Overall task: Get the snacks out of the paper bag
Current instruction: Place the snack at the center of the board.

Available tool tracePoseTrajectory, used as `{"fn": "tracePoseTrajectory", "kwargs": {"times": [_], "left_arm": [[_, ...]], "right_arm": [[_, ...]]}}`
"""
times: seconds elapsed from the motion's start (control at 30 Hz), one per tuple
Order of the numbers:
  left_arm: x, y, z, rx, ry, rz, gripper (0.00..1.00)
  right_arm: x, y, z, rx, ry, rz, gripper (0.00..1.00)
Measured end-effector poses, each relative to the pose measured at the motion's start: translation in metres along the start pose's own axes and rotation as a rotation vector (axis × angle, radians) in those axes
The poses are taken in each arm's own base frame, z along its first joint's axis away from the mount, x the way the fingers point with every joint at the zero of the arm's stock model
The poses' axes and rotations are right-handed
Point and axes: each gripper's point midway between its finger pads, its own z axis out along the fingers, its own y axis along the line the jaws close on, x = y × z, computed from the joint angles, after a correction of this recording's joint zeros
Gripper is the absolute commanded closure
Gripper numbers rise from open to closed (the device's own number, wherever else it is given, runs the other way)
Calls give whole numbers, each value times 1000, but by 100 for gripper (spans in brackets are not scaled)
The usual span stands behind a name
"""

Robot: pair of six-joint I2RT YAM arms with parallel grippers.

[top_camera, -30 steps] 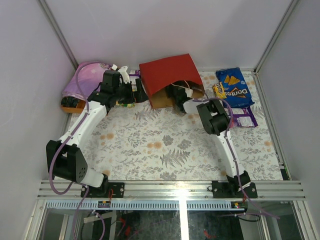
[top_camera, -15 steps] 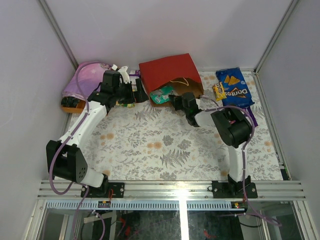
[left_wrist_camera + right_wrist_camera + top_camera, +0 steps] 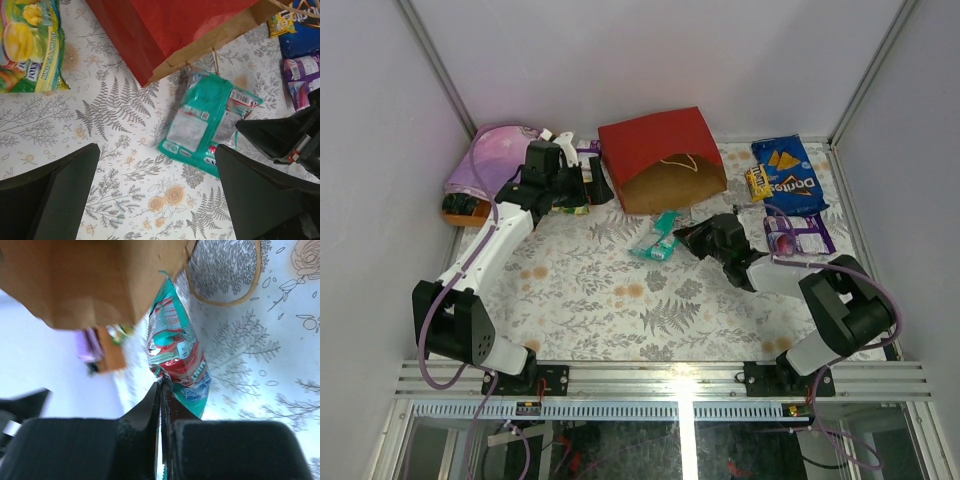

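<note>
Right gripper [image 3: 686,236]: jaws pressed tight together, pinching the right edge of the teal pouch [image 3: 657,238]. In the right wrist view the pouch's hem showed betw. the closed fingers [image 3: 140,415].

Teal pouch: outside the bag, at centre of the top view, just below the bag's mouth and over the floral tablecloth [image 3: 620,310]. Couldn't tell whether it lay flat or hung slightly off the cloth.

Paper bag [image 3: 655,148]: red, on its side at upper centre. Its brown kraft mouth faced the arms' bases, w/ a thin cord handle [image 3: 678,163] draped across the opening. It sat near the pouch but not touching it.

Left gripper [image 3: 595,187]: jaws spread wide w/ nothing betw. them, hovering just left of the bag. Its wrist view looked down on the pouch and the bag's corner.

Yellow-green candy bag [image 3: 570,206]: on the cloth left of the paper bag, partly hidden by the left arm; at upper left of the left wrist view.

Blue Doritos bag [image 3: 788,178]: upper right of the top view, flat on the cloth, well apart from the paper bag.

Small yellow packet [image 3: 757,182]: touching the Doritos bag's left edge.

Purple-white packs [image 3: 800,235]: just below the Doritos bag, next to the right arm.

Pink-purple cloth [image 3: 495,158]: folded at upper left, behind the left arm.
</note>
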Motion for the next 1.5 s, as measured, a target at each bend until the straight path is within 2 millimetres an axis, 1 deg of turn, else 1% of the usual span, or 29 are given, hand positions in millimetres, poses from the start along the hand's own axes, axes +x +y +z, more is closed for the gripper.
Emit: {"fn": "tracePoseTrajectory", "kwargs": {"times": [0.1, 0.17, 0.27, 0.37, 0.4, 0.53, 0.6, 0.67, 0.8, 0.87, 1.0, 1.1, 1.17, 1.3, 1.43, 1.5], "left_arm": [[0, 5, 0, -26, -3, 2, 0], [-1, 10, -1, -47, -7, 2, 0], [-4, 18, -2, -72, -12, -3, 0], [-10, 27, -7, -98, -33, -11, 0], [-12, 28, -11, -103, -41, -10, 0], [-24, 27, -26, -118, -92, 7, 0], [-31, 26, -33, -127, -120, 16, 0], [-35, 25, -37, -130, -136, 25, 0], [-36, 27, -38, -143, -141, 27, 0], [-36, 29, -38, -151, -142, 26, 0], [-38, 34, -40, -165, -149, 14, 0], [-40, 37, -41, -153, -149, -14, 0], [-40, 38, -42, -138, -148, -30, 0], [-41, 37, -43, -113, -146, -51, 0], [-41, 33, -43, -93, -144, -54, 0], [-42, 32, -44, -89, -146, -55, 0]], "right_arm": [[16, -12, -3, 58, 108, -228, 100], [29, -13, 0, 75, 210, -366, 100], [51, -7, 2, 39, 361, -532, 100], [77, -1, 0, -16, 489, -675, 100], [89, 1, 0, -36, 532, -729, 100], [129, 13, 4, -111, 625, -835, 100], [143, 18, 12, -138, 647, -837, 100], [149, 23, 26, -145, 643, -808, 100], [154, 32, 61, -141, 600, -698, 100], [155, 34, 77, -122, 566, -635, 100], [154, 32, 99, -61, 492, -505, 100], [160, 35, 114, -32, 455, -418, 100], [169, 39, 124, -28, 446, -369, 100], [196, 49, 142, -41, 471, -320, 100], [224, 48, 149, -33, 505, -299, 99], [233, 47, 152, -30, 516, -294, 69]]}}
